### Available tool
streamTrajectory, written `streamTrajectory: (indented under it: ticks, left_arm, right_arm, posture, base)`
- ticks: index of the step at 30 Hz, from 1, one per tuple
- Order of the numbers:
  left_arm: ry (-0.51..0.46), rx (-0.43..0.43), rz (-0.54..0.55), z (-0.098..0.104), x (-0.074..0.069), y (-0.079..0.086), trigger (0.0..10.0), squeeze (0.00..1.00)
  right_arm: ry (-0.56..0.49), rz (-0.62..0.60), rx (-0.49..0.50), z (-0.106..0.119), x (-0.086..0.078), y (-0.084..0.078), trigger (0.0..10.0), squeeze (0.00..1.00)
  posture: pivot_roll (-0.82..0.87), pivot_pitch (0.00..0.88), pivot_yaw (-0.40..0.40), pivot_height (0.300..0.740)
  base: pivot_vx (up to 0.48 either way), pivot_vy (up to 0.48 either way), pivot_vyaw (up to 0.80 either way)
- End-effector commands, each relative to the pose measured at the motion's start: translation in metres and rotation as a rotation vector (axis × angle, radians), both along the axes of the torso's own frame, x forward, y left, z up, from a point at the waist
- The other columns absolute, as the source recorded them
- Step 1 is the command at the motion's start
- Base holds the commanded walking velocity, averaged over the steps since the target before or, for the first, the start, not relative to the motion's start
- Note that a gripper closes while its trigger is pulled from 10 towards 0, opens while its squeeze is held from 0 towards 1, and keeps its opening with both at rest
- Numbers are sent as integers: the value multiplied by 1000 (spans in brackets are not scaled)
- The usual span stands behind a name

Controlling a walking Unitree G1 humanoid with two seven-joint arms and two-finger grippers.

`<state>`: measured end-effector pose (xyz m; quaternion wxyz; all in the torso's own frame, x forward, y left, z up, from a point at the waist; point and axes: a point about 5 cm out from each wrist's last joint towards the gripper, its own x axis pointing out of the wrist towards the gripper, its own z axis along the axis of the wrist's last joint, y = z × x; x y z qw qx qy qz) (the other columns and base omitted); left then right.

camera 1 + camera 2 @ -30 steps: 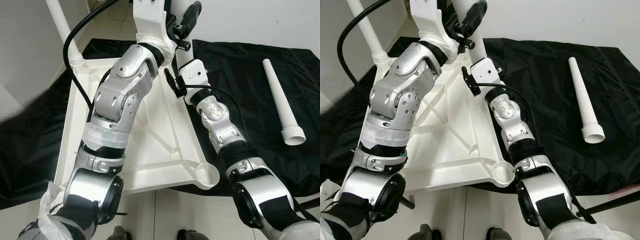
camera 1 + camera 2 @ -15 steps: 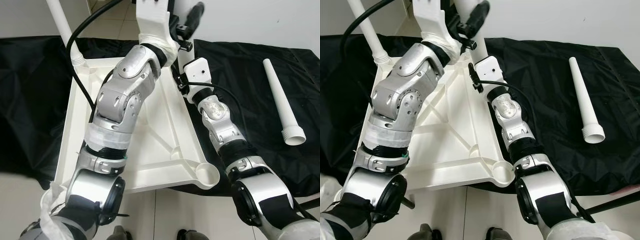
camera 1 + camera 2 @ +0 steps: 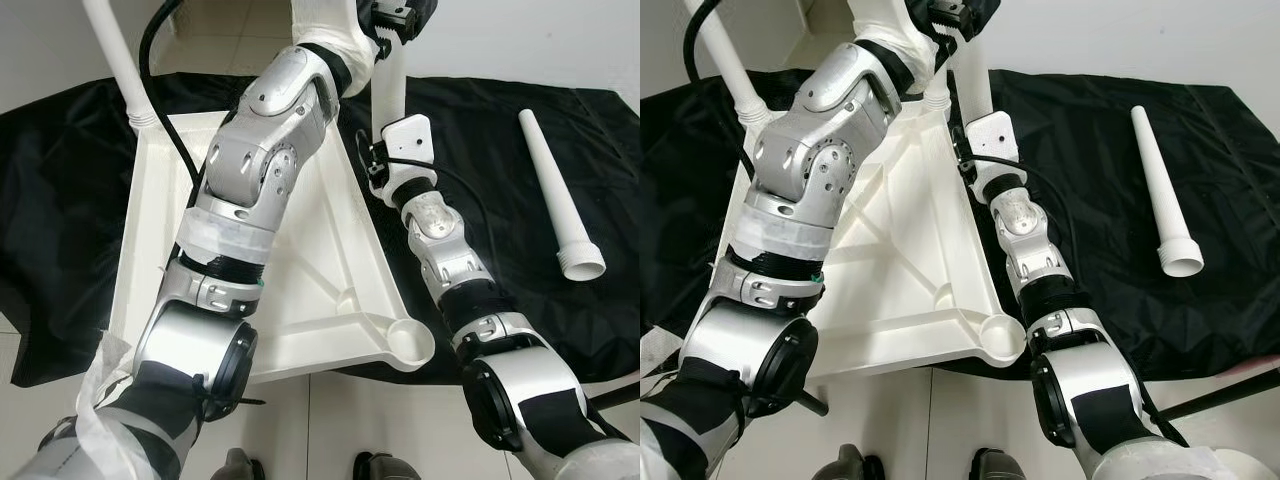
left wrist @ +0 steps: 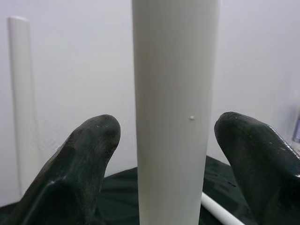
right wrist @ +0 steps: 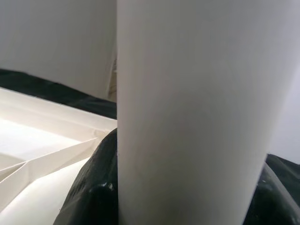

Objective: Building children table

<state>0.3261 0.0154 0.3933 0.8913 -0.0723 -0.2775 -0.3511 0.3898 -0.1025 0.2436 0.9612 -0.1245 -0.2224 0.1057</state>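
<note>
The white tabletop lies upside down on a black cloth. One white leg stands in its far left corner. Another white leg stands upright at the far right corner. My right gripper is shut on another leg low down, just beyond its white wrist housing. My left gripper is higher on the same leg, open, with a finger on each side and a gap to the leg. A fourth leg lies loose on the cloth to the right.
The near right corner socket of the tabletop holds no leg. A white wall stands close behind the cloth. Pale floor tiles run along the near edge by my feet.
The whole picture has hardly shifted. Both grippers stay on the held leg, and the left one now sits at the very top of the view.
</note>
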Motion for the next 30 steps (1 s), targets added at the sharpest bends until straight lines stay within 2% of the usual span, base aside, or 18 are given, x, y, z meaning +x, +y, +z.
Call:
streamTrajectory:
  ticks: [1,3,6,10,19,30]
  left_arm:
    - [-95,81,-180,6,-11,-12,10000,0]
    - [-90,70,-192,8,-12,-13,10000,0]
    - [-102,52,-202,10,-23,-15,10000,0]
    - [-119,39,-197,13,-27,-16,10000,0]
    - [-94,12,-162,13,-25,-11,10000,0]
    - [-18,-42,-55,13,-17,-1,10000,0]
  right_arm:
    - [9,-20,23,-3,-1,-5,10000,0]
    - [6,-25,25,-3,-2,-7,10000,0]
    - [23,-51,28,-4,0,-13,10000,0]
    - [27,-63,38,-2,1,-15,10000,0]
    - [33,-65,55,-1,1,-12,10000,0]
    - [26,-69,69,1,-1,-13,10000,0]
  posture:
    - [-178,153,53,740]
    - [-174,158,47,740]
    - [-146,166,31,740]
    - [-118,167,30,740]
    - [-91,173,33,740]
    - [-74,174,28,740]
  base:
    - [0,0,0]
    - [0,0,0]
    - [0,0,0]
    - [0,0,0]
    - [0,0,0]
    - [0,0,0]
